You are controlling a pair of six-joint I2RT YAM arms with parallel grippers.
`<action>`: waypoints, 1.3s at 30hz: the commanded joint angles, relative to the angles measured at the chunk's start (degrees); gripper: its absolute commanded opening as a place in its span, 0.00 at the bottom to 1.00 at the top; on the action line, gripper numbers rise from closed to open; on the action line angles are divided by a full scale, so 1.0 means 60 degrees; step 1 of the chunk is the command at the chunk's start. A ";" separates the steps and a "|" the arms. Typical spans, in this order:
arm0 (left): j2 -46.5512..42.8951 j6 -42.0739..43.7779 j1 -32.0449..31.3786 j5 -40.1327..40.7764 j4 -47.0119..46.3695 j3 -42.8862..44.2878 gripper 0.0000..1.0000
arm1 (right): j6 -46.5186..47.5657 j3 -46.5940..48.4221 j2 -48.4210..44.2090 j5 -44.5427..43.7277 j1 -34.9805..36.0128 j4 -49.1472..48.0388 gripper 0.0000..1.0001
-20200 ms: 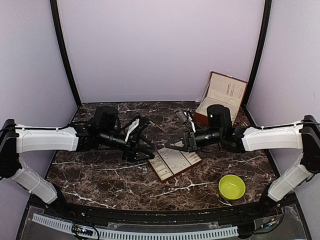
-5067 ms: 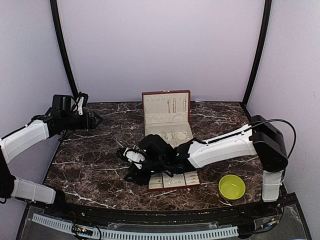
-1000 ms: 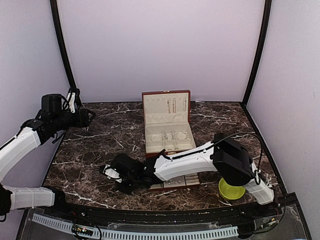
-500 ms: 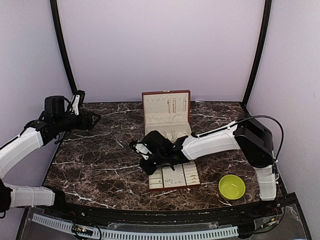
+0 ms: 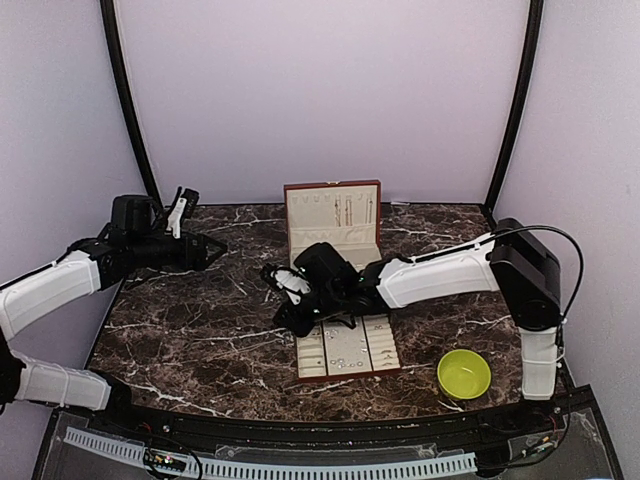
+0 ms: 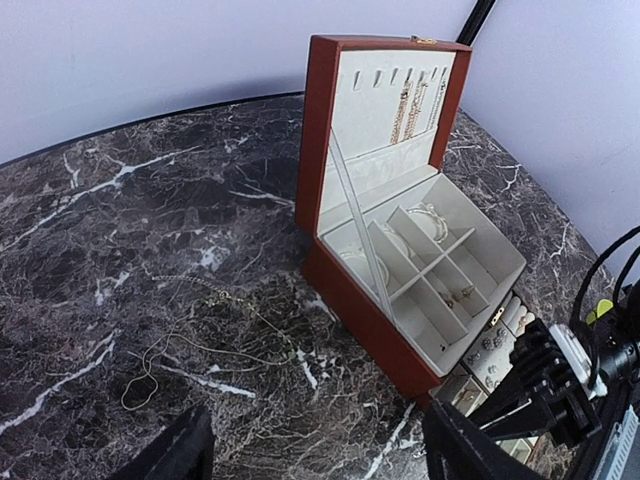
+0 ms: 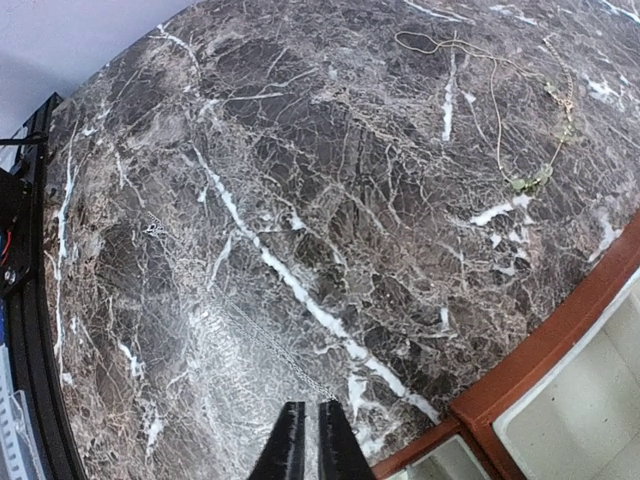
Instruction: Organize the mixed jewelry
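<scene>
Right gripper [image 7: 310, 410] closed above veined dark marble table [image 7: 250, 200].

marble table [image 5: 190, 345] | jewelry box [image 5: 320, 215], compartment tray [image 5: 350, 376], green bowl [image 5: 464, 374], thin chain [image 7: 528, 182]

Open box [image 5: 333, 212], tray [image 5: 345, 352], bowl [image 5: 464, 374], marble table [image 5: 200, 315].

Soft, even light falls from above, and the pale walls [image 5: 320, 100] take a violet tint. Shadows on the marble tabletop [image 5: 180, 320] are weak. The right wrist view shows a whitish sheen at lower left. Both wrist views bend at the edges. The dark fingers [image 6: 165, 455] look blurred.
</scene>
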State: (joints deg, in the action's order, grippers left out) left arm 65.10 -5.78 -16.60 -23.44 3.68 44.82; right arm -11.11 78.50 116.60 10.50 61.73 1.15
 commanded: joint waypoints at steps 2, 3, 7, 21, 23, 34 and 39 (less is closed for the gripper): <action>0.0304 -0.0416 0.0121 0.0035 -0.0122 -0.0040 0.75 | 0.0972 0.0628 0.0358 -0.0043 0.0416 0.0636 0.16; 0.0337 -0.0473 0.0164 0.0074 -0.0048 -0.0020 0.75 | 0.1025 0.0767 0.0476 -0.0076 0.0461 0.0687 0.17; 0.0361 -0.0615 0.0250 0.0457 0.0032 -0.0025 0.75 | 0.1175 0.1707 0.1154 -0.0783 0.0577 0.1425 0.22; 0.0105 -0.0538 0.0276 0.0945 0.0149 -0.0029 0.75 | 0.0987 0.2176 0.1549 -0.2130 0.0785 0.3038 0.38; 0.0108 -0.0535 0.0276 0.0951 0.0170 -0.0036 0.75 | 0.0918 0.2204 0.1590 -0.2004 0.0785 0.3128 0.39; -0.0056 -0.0552 0.0276 0.0972 0.0143 -0.0056 0.75 | 0.0981 0.2375 0.2076 -0.2009 0.0785 0.3397 0.40; -0.0111 -0.0549 0.0276 0.0949 0.0091 -0.0112 0.75 | 0.0838 0.2239 0.2213 -0.1390 0.0742 0.3325 0.33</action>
State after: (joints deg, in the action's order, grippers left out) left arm 66.19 -8.80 -15.27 -17.87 3.55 44.82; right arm -5.06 92.29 127.20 -0.93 66.02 19.09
